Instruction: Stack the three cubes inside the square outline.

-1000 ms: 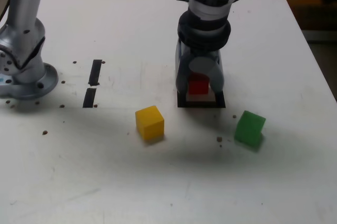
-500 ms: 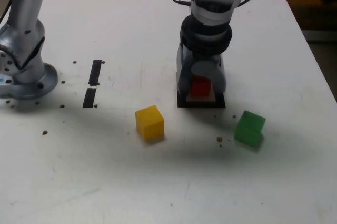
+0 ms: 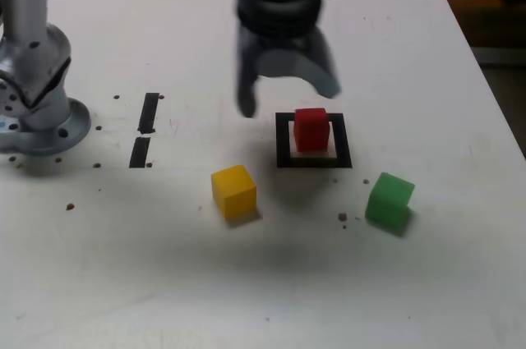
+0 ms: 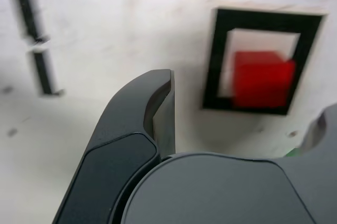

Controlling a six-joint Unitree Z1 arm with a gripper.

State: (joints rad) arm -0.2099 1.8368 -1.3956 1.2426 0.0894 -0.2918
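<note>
The exterior view takes in the whole counter [image 3: 427,283]: the red cube [image 3: 311,128] sits inside the square outline [image 3: 313,160], the yellow cube [image 3: 234,191] lies near and to the exterior view's left of the outline, and the green cube [image 3: 389,198] lies near and to its right, both well apart from it. The wrist view shows only the red cube [image 4: 262,78] in the outline [image 4: 210,76], plus a sliver of green at the picture's edge that is too small to identify.

The gripper [image 3: 285,93] hangs above the counter just beyond the outline's far-left corner in the exterior view, its jaws spread wide and holding nothing; it is motion-blurred. One dark finger [image 4: 142,129] fills much of the wrist view, and the other is cut off at the edge.

The red cube stands flat, its faces roughly square with the outline's sides. The yellow cube is turned a little, one corner pointing near. The green cube is also turned slightly.

Two black tape strips [image 3: 145,129] lie end to end at the exterior view's left, running near to far, beside the arm's base [image 3: 37,119].
</note>
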